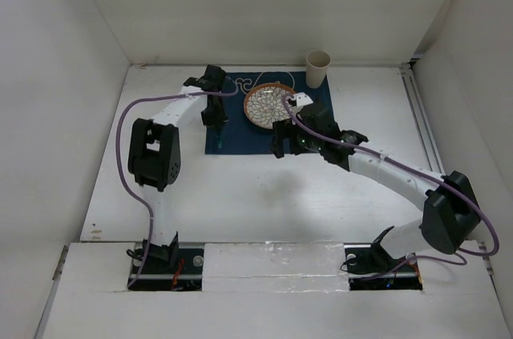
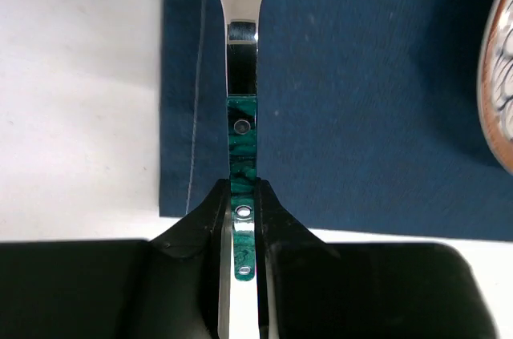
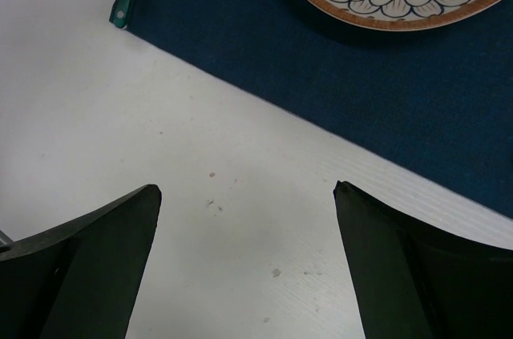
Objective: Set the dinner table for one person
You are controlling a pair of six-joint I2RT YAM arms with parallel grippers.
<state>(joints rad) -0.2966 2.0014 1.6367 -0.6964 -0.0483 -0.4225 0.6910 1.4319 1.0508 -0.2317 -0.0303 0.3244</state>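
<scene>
Setting: white-walled booth (image 1: 264,2). The dinner table (image 1: 264,195), plain white matte, forms its floor, w/ both arm bases at the near edge.

Item 1: dark blue mat (image 1: 240,143), lying flat at far-centre of table.

Item 2: plate (image 1: 268,104), flower pattern w/ brown rim, on the mat, about at its centre.

Item 3: beige cup (image 1: 318,68), upright at the mat's far right corner.

Item 4: left gripper (image 2: 243,195), fingers clamped on a utensil (image 2: 242,74) w/ green handle and shiny metal neck. It sits above the mat's left strip. Head is cut off by the frame, so we can't tell fork or spoon, nor whether it touches the mat.

Item 5: right gripper (image 3: 247,195), fingers spread wide, nothing between them. We log it above bare table, just beside the mat's near edge, near the plate.
</scene>
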